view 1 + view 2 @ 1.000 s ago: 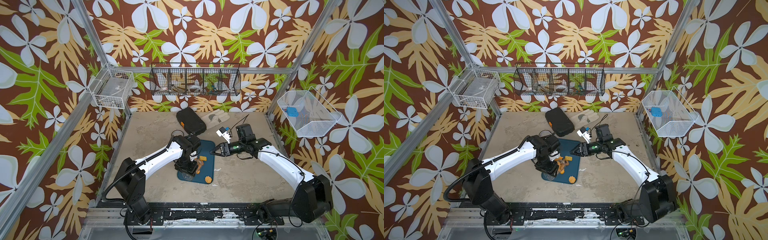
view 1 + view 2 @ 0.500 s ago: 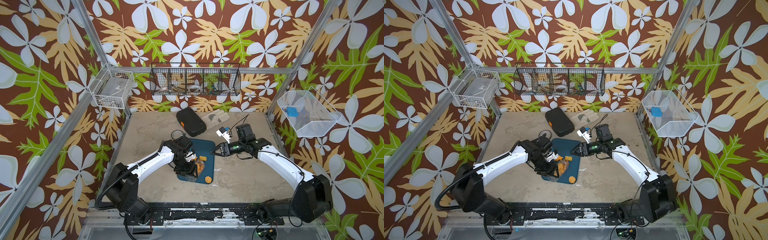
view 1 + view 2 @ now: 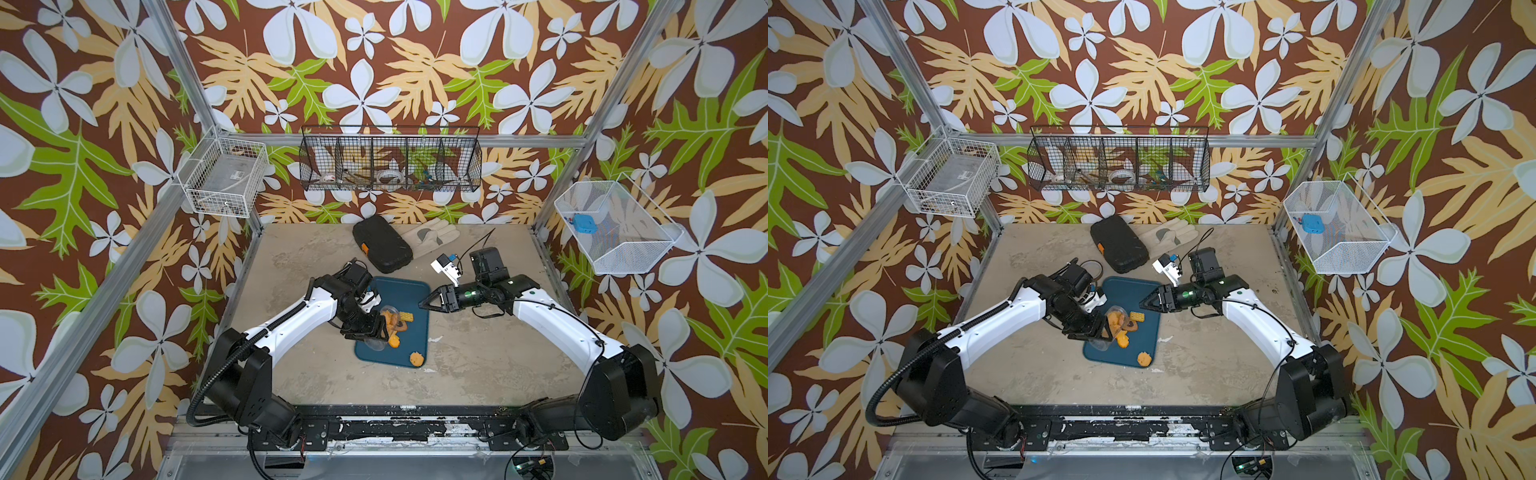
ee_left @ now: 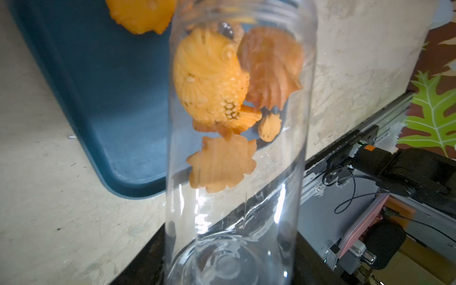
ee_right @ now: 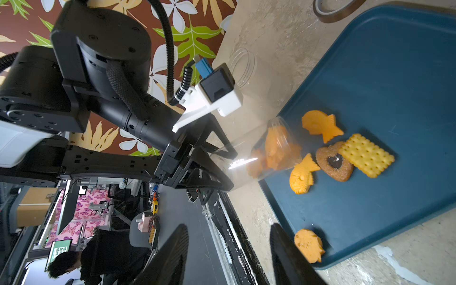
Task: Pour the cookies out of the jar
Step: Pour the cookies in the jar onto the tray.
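Beige table below me: my left gripper is clamped on the jar, tipped sideways, long axis crossing the tray edge, mouth pointing inward, cookies bunched at its mouth, others spilled on the tray, right gripper hovering nearby, half-open, empty.

Tilted clear jar, orange cookies partly out
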Controlling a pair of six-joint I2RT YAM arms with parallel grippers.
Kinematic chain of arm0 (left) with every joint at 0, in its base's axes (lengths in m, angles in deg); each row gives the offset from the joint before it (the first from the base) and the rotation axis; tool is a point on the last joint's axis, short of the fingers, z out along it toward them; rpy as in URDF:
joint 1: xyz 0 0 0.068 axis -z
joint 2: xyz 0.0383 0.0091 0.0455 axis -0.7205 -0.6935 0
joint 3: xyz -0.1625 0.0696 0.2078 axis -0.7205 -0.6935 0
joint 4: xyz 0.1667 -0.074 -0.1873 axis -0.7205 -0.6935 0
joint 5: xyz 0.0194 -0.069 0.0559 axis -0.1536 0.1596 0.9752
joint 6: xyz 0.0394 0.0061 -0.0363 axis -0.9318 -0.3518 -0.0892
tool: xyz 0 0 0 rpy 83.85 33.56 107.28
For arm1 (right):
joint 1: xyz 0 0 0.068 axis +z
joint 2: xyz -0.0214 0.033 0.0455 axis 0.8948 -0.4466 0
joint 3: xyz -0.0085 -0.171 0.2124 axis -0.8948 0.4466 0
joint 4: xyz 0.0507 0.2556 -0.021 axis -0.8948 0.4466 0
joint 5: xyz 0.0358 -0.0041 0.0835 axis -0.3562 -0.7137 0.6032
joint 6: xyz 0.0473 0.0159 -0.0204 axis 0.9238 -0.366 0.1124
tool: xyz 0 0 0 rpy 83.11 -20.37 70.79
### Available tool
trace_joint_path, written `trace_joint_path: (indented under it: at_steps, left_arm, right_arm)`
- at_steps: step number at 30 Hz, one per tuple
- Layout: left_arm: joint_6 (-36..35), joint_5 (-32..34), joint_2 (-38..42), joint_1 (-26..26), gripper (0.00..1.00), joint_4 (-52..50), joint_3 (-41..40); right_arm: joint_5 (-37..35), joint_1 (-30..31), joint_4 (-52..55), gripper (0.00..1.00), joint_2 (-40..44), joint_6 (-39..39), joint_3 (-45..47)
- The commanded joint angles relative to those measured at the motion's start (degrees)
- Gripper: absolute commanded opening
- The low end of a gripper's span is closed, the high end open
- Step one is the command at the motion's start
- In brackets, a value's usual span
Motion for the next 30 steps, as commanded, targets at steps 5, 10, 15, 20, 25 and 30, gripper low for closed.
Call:
trace_joint_path:
  at_steps: [5, 10, 15, 20, 25, 30]
  left_arm:
    - [-2.3, 5.6, -0.9, 1.2, 0.54, -0.9, 0.1]
    - [-4.0, 5.7, -2.8, 1.7, 0.53, -3.3, 2.6]
    - [-4.4, 7.8, -2.9, 1.7, 0.54, -4.4, 5.2]
    - [-5.7, 7.7, -5.7, 2.1, 0.54, -3.7, 6.0]
    - [-5.6, 6.7, -6.9, 4.5, 0.56, -4.4, 8.1]
    - [-6.1, 9.8, -6.0, 4.5, 0.56, -4.6, 7.8]
  right_arm:
    - [0.6, 0.1, -0.3, 0.55, -1.1, -0.9, -1.0]
    - [0.5, 0.0, -0.1, 0.55, -2.0, -1.2, -1.7]
    - [0.6, 0.0, -0.8, 0.55, -2.9, -0.6, -2.1]
    - [0.4, 0.1, 0.6, 0.55, -4.7, -1.4, -4.1]
    - [-0.1, 0.2, 1.6, 0.55, -5.0, -1.7, -5.2]
    - [-0.2, 0.2, 1.0, 0.55, -4.6, -1.3, -4.3]
